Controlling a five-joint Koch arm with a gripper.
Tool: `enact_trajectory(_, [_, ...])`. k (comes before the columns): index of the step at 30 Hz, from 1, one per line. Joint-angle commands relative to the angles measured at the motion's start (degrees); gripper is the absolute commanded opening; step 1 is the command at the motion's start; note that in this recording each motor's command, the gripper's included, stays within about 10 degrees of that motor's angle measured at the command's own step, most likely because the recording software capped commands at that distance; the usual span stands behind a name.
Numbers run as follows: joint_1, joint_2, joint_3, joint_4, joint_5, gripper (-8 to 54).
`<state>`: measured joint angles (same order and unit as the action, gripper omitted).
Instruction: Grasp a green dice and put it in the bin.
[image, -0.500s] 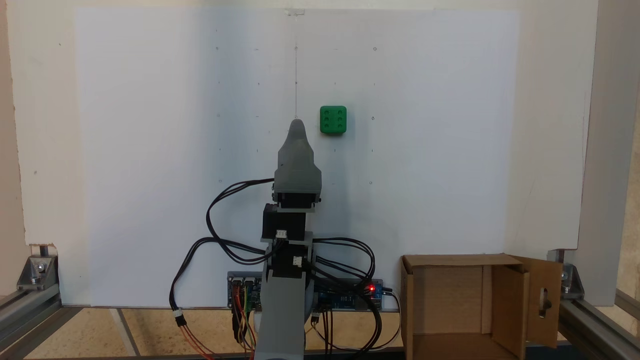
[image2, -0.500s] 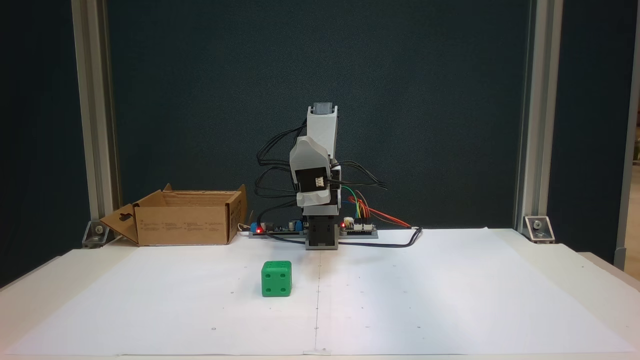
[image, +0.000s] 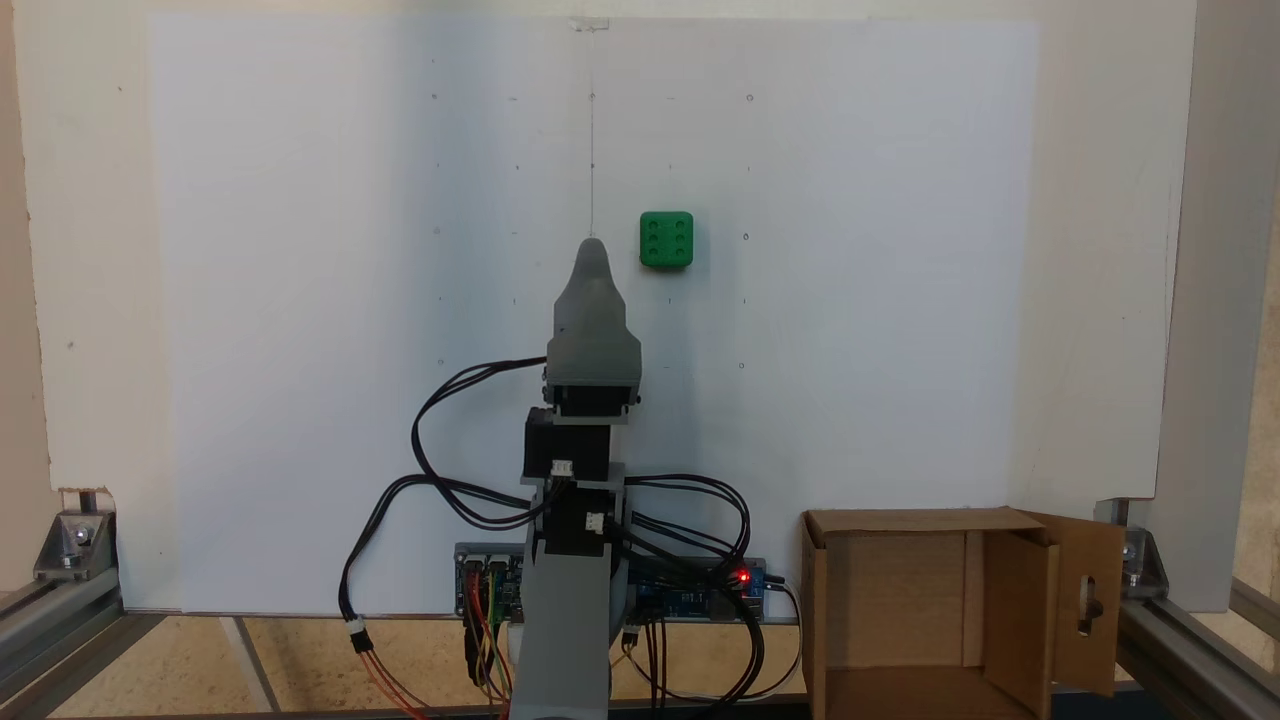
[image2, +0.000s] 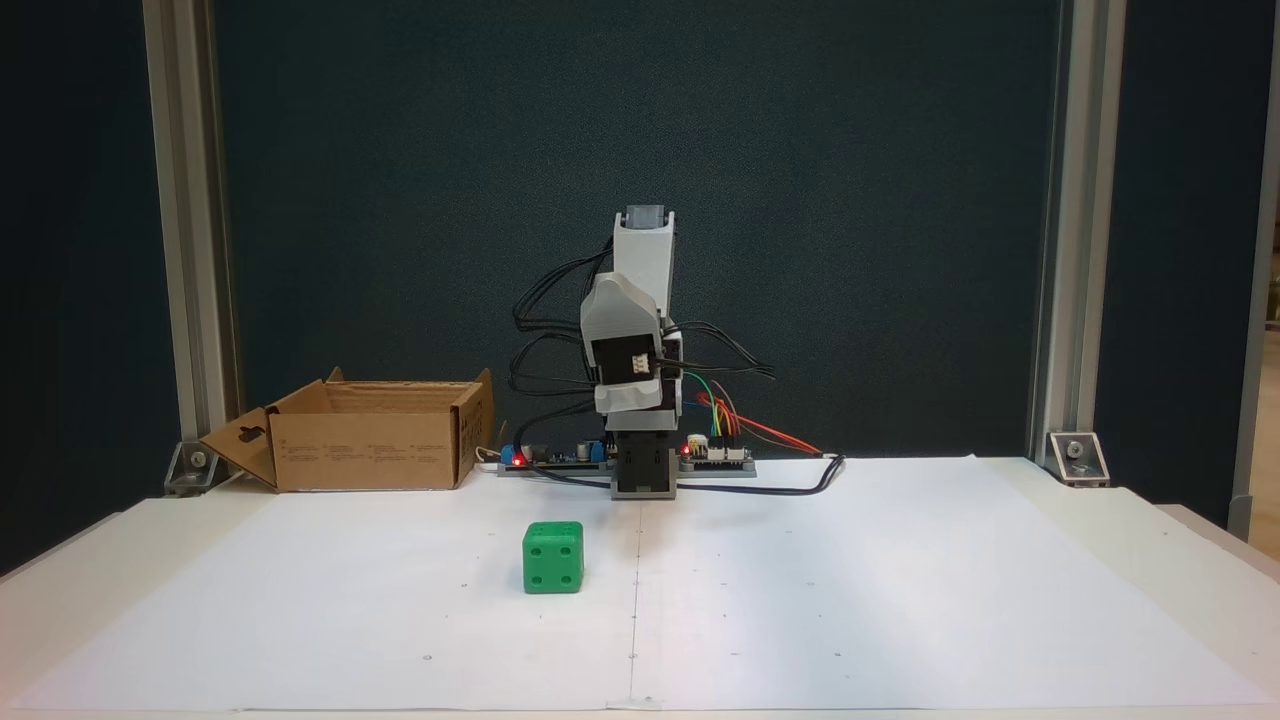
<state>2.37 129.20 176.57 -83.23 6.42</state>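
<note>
While the green dice (image: 666, 240) sits alone on the white paper sheet (image: 300, 300), the gripper (image: 592, 245) hangs in the air, close to the dice but not touching it. From above, the gripper looks like one grey point, so I cannot tell if its jaws are apart or together. Six dots face up on the dice, and four dots show on its front in the other fixed view (image2: 552, 558). The bin (image: 930, 610), a brown cardboard box with its flaps open, stands near the robot's base (image2: 642, 470), well apart from the dice. Black cables (image: 440, 440) loop around the grey arm (image2: 640, 330).
</note>
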Motion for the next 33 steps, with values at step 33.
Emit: enact_trajectory(33, [0.09,6.33,-51.42,105.27,-1.76,43.1])
